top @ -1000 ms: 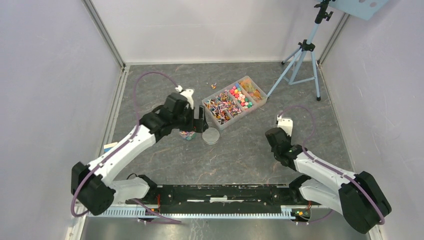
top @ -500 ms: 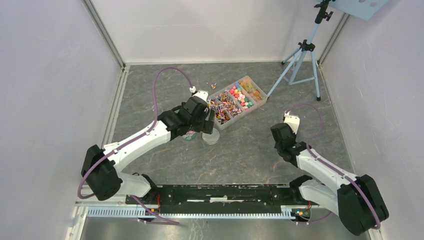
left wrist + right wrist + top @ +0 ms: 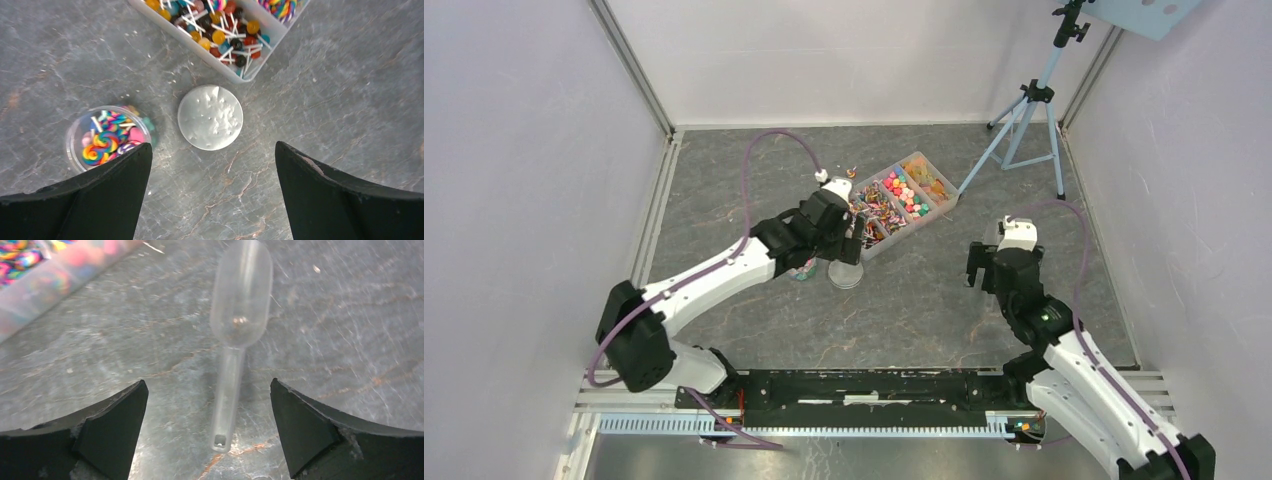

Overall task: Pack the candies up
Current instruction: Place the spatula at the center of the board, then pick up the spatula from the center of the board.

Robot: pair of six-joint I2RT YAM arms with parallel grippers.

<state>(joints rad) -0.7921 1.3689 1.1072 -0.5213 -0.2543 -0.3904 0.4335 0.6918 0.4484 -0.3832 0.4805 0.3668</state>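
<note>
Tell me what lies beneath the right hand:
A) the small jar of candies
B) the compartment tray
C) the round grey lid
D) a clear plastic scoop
D: in the right wrist view a clear plastic scoop lies flat and ungripped in the gap of the open right hand.
</note>
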